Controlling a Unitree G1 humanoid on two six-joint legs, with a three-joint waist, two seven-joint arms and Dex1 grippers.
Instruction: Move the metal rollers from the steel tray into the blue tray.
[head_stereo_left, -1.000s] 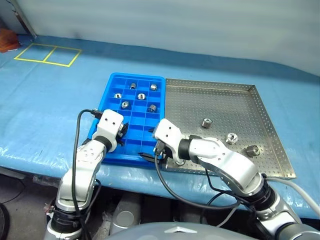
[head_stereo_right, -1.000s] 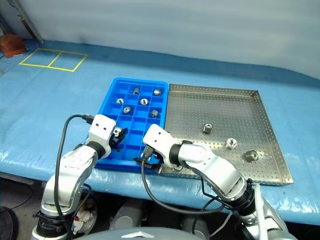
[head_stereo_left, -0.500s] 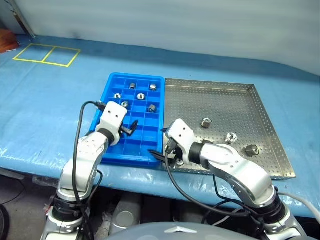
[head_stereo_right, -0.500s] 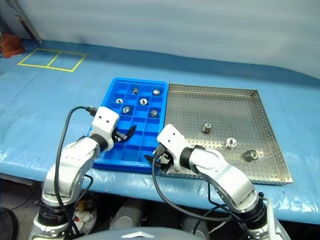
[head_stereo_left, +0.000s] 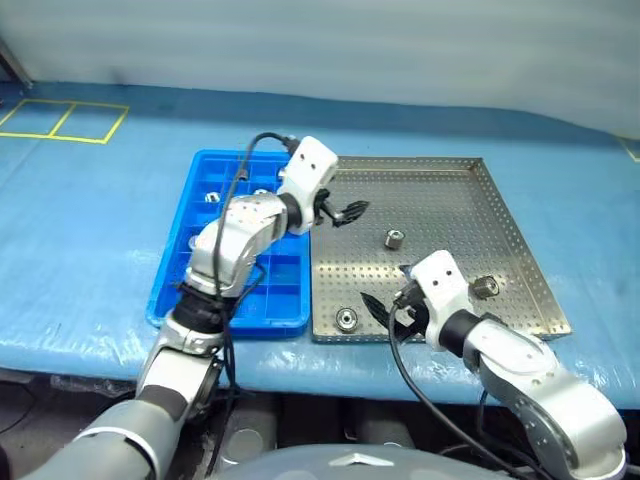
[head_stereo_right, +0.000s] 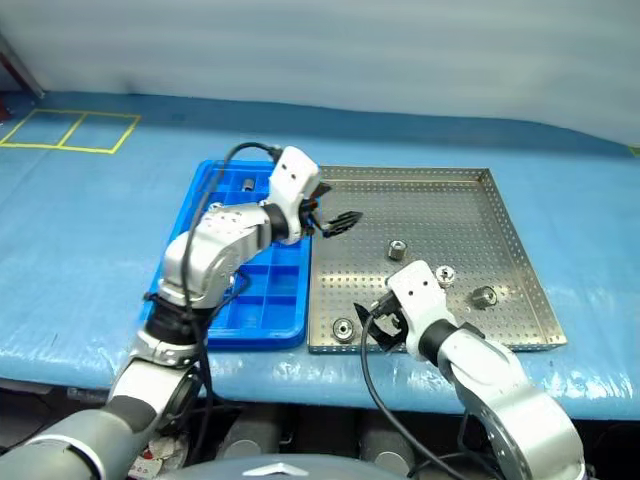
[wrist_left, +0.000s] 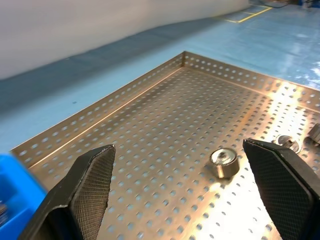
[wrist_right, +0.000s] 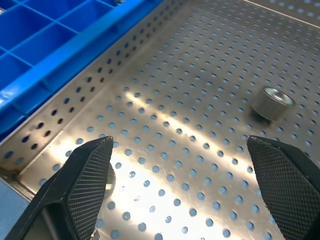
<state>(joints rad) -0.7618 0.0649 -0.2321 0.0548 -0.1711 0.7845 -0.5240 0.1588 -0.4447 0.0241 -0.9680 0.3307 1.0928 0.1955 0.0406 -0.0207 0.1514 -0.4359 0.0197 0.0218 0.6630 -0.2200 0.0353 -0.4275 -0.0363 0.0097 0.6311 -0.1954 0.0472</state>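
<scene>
- Four metal rollers are left in the steel tray (head_stereo_left: 440, 190), as far as I can count: one roller (head_stereo_left: 394, 239) around the middle, one (head_stereo_left: 347, 320) near the tray's near corner beside the blue tray, and one (head_stereo_left: 485, 288) toward the far side from the blue tray, with another (head_stereo_right: 445, 274) just beside it.
- The blue tray (head_stereo_left: 176, 290) sits touching the steel tray on my left. It already holds several rollers in its far compartments, such as one (head_stereo_right: 247, 184) there; my left arm hides most of them, so I cannot give a count.
- My left fingers (head_stereo_left: 349, 212) hang spread wide over the steel tray's side next to the blue tray, holding nothing; the middle roller (wrist_left: 224, 162) lies ahead between them.
- My right fingers (head_stereo_left: 384, 306) are also wide open and empty, low over the steel tray's near edge, just beside the corner roller.
- I judge the job partly done: those four remain, and the next pick looks like the middle one.
- Both trays rest on the blue-covered bench (head_stereo_left: 90, 210).
</scene>
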